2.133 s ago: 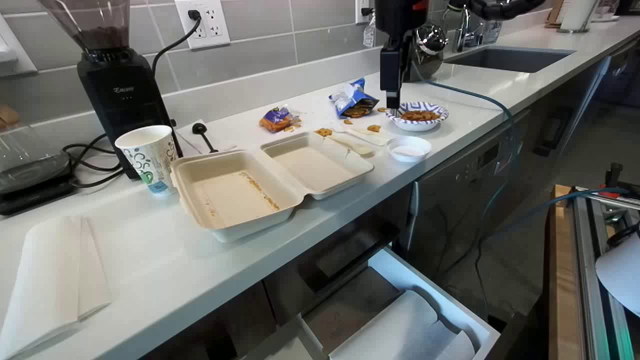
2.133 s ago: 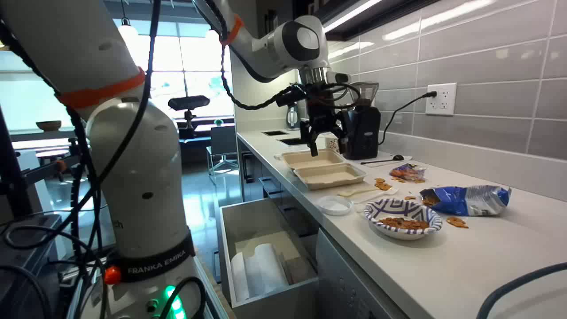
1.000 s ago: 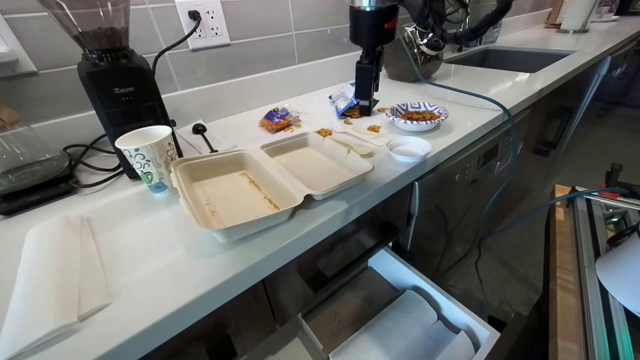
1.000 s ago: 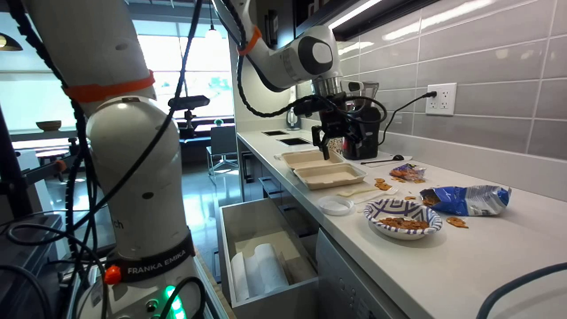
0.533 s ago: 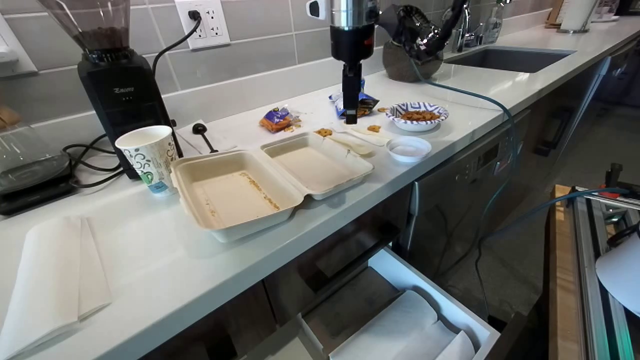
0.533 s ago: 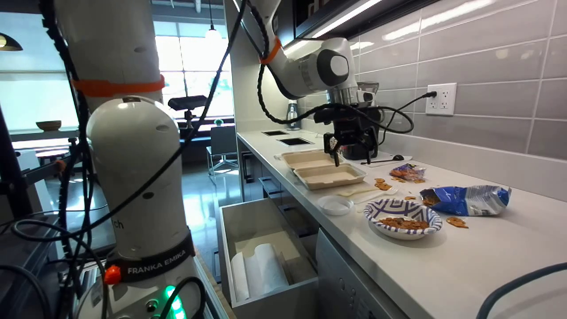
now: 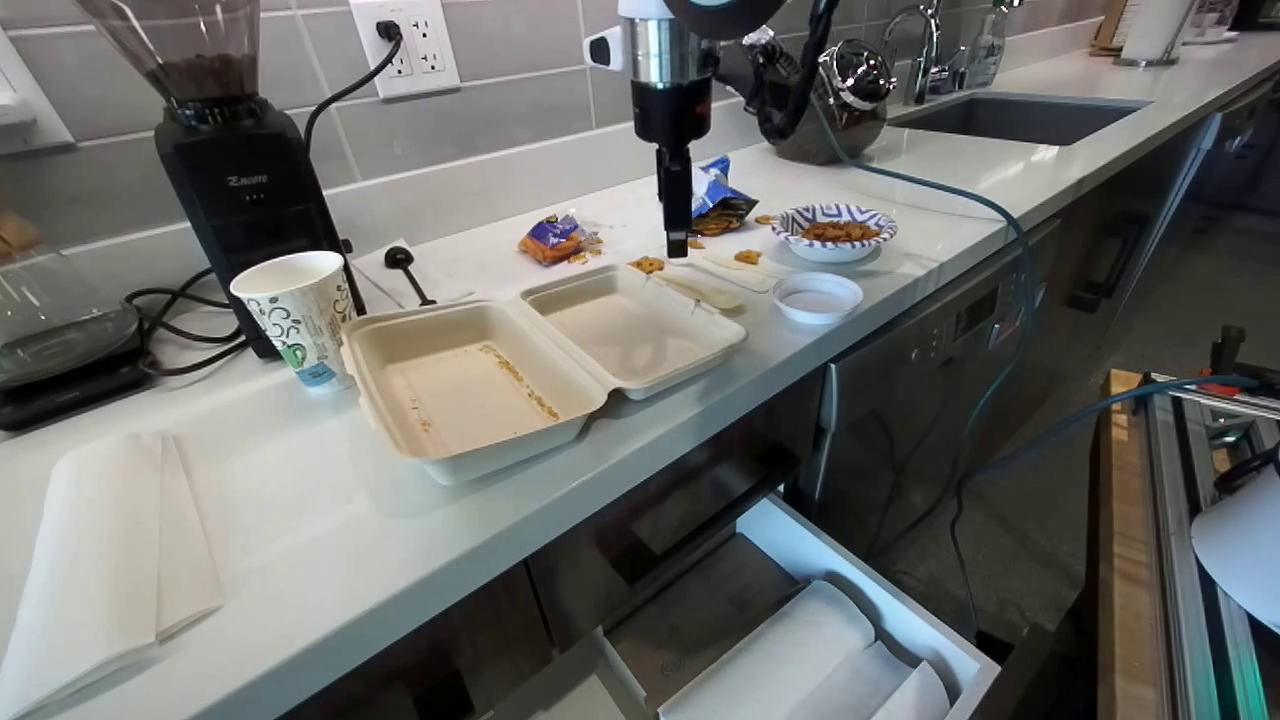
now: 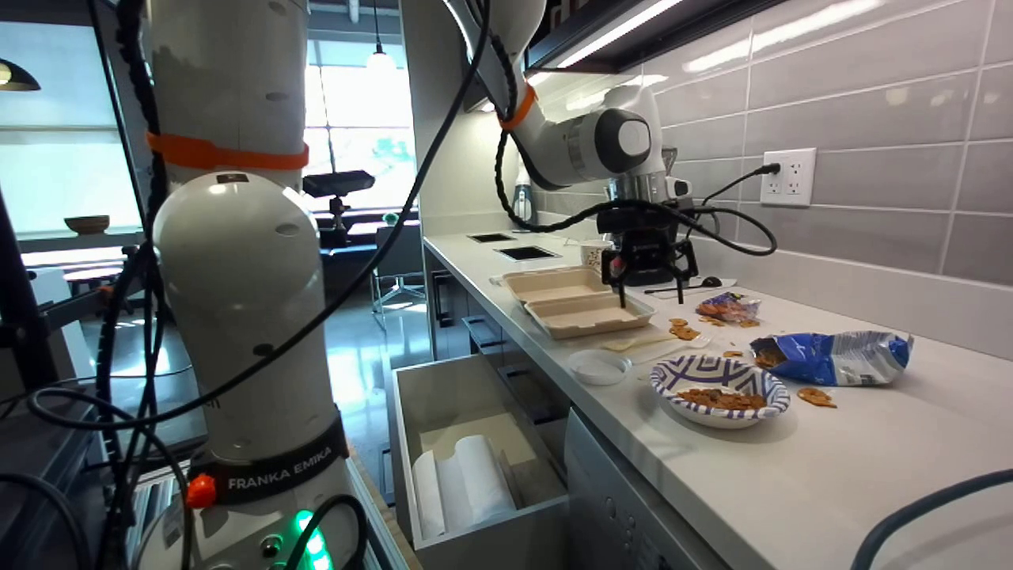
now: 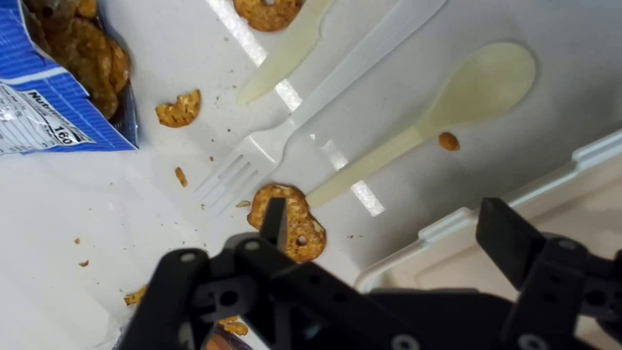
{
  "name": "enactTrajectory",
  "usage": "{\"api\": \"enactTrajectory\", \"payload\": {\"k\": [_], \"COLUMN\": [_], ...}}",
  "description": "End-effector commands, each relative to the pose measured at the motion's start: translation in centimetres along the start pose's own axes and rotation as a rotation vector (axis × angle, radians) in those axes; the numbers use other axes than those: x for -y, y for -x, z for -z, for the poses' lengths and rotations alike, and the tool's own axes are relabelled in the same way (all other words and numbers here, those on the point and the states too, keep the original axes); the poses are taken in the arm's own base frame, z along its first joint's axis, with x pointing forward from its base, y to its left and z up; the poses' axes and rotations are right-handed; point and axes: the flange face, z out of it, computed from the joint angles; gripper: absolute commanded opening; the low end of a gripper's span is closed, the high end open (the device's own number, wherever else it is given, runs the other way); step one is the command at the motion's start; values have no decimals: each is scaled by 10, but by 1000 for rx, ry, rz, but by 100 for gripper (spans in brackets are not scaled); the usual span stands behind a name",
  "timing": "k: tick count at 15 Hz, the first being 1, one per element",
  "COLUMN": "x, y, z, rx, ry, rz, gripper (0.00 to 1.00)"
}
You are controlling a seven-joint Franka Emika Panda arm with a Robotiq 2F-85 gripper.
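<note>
One spread gripper (image 9: 386, 214) hangs near a cracker (image 9: 299, 218), takeout box (image 7: 555, 345) and bag (image 9: 53, 97) reading "160", farther from the "Encore" grinder (image 7: 255, 215).

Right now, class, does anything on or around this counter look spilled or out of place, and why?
Yes: loose crackers and crumbs lie directly on the counter beside the fork, near an open blue bag on its side, perhaps spilled. Below, a drawer stands pulled out.

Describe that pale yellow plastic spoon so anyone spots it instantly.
Find the open, beige, rectangular takeout box on the white counter. The spoon lies beside it, closer than the tined white plastic fork or bladed yellowish plastic knife; unlike those, it ends in an oval head.
</note>
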Motion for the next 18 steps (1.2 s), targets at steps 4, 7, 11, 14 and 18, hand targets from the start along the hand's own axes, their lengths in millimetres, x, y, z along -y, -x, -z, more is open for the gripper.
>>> {"api": "enactTrajectory", "payload": {"k": [4, 7, 11, 14, 18], "x": [-30, -34, -33, -36, -38], "y": [2, -2, -10, -15, -23], "z": [-23, -25, -28, -35, -44], "rx": [-53, -65, -60, -51, -45], "ry": [-11, -18, -25, -27, -25], "rz": [55, 89, 145, 179, 190], "gripper": [100, 100, 100, 100, 100]}}
